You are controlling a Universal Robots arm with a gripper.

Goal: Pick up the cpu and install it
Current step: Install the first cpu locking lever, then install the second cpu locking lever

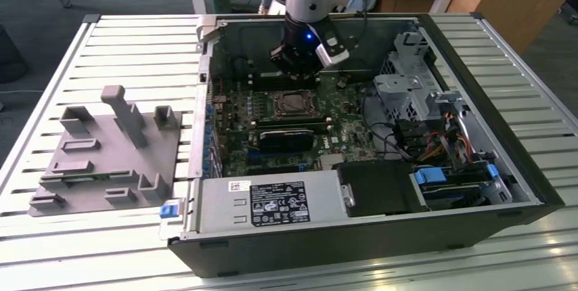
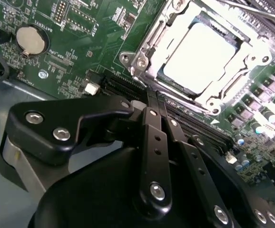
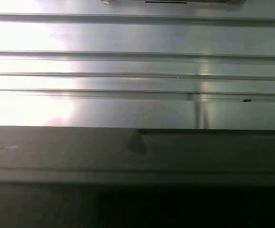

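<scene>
Slatted metal table point(image 1: 135, 54), bearing an open case point(image 1: 505, 169) and, toward the exterior view's left, a grey fixture point(image 1: 99, 162). Inside the case, a green board point(image 1: 343, 132) with the socket point(image 2: 142, 61) near its middle. Cpu point(image 2: 201, 54) lying flat within the socket's metal frame, pale top showing, seemingly seated already. Claw point(image 2: 152, 99) hovering low over the board just beside the socket, toward the case's far wall in the exterior view; fingers pressed together, pinching nothing. Probably a matter of checking the seating: keep the claw level and clear of the frame and the dark slots beside it, avoid leaning on one corner of the pale top, and look for all four edges lying even inside the frame.
</scene>
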